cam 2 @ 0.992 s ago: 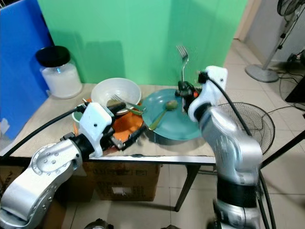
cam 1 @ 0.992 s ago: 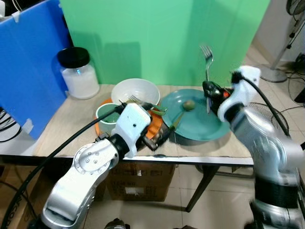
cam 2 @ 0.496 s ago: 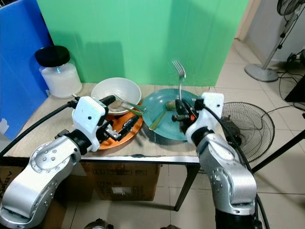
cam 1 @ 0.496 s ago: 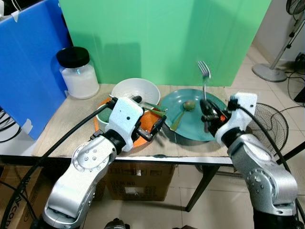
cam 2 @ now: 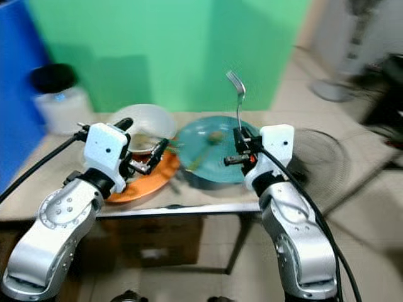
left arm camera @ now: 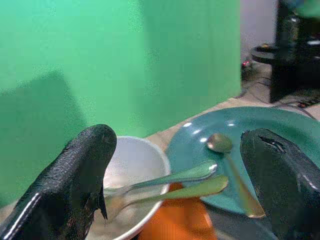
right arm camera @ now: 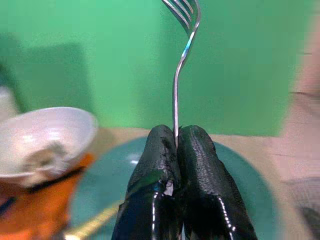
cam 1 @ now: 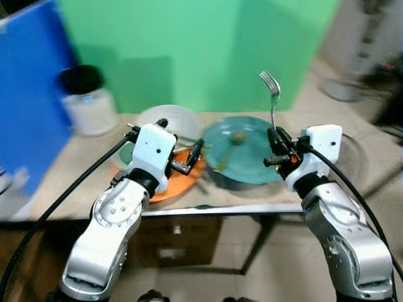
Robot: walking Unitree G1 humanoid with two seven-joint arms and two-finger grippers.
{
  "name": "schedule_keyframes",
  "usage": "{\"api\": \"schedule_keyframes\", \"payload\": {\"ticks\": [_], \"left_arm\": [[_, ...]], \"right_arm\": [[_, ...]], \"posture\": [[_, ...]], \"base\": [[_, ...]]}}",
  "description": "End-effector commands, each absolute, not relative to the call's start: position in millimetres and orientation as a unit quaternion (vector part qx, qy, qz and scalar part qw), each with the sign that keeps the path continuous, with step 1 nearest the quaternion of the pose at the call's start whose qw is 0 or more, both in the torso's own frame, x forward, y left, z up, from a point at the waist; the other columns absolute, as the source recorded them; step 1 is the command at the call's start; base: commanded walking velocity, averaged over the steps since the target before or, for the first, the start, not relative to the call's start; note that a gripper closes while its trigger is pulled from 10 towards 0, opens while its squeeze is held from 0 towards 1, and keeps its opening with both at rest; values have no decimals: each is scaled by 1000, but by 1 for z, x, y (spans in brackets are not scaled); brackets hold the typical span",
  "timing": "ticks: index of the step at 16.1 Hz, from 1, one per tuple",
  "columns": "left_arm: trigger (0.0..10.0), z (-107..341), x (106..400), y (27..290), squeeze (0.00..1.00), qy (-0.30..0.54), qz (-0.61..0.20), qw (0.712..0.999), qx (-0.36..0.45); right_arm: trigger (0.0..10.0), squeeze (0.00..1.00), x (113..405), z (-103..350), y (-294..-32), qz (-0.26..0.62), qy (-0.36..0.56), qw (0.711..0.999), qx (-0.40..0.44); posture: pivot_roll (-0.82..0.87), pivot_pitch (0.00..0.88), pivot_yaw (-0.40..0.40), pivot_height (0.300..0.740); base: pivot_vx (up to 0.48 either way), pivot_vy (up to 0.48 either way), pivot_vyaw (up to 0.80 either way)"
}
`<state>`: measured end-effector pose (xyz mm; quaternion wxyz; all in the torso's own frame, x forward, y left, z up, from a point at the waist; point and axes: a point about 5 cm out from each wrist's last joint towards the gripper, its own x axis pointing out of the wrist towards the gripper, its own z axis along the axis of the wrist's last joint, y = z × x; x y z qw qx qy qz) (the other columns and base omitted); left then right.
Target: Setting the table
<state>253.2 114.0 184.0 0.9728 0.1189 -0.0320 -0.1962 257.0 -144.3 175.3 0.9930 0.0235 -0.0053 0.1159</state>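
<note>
Fork upright, tines up, pinched by its handle in right pincer, held above near edge of teal plate on counter. Left pincer spread wide, holding nothing, hovering just over orange plate and white bowl. Gold spoon lies on teal plate; two more utensils rest across bowl rim. Risk: grip sits low on a thin handle, so fork could pivot or slip on lowering. Spread left fingers could knock bowl utensils. Head views blurred.
</note>
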Motion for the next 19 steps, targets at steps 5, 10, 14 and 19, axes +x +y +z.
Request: {"api": "schedule_keyframes", "payload": {"ticks": [5, 10, 14, 19], "left_arm": [[10000, 185, 255, 119, 0, -37, -167, 978, 119], [10000, 186, 257, 122, 0, -43, -149, 982, 106], [10000, 185, 256, 122, 0, -38, -150, 983, 103], [10000, 179, 256, 130, 0, -31, -130, 986, 98]], "right_arm": [[10000, 0, 256, 181, -152, 59, -22, 998, 1], [10000, 0, 258, 177, -153, 45, 11, 999, 9], [10000, 0, 257, 175, -154, 44, 23, 999, 2], [10000, 0, 257, 173, -162, -9, 30, 1000, 1]], "posture": [[112, 0, -15, 740], [113, 0, -23, 740], [114, 0, -25, 740], [108, 0, -19, 740]], "base": [[0, 0, -800], [0, 0, -756], [0, 0, -758], [0, 0, -764]]}}
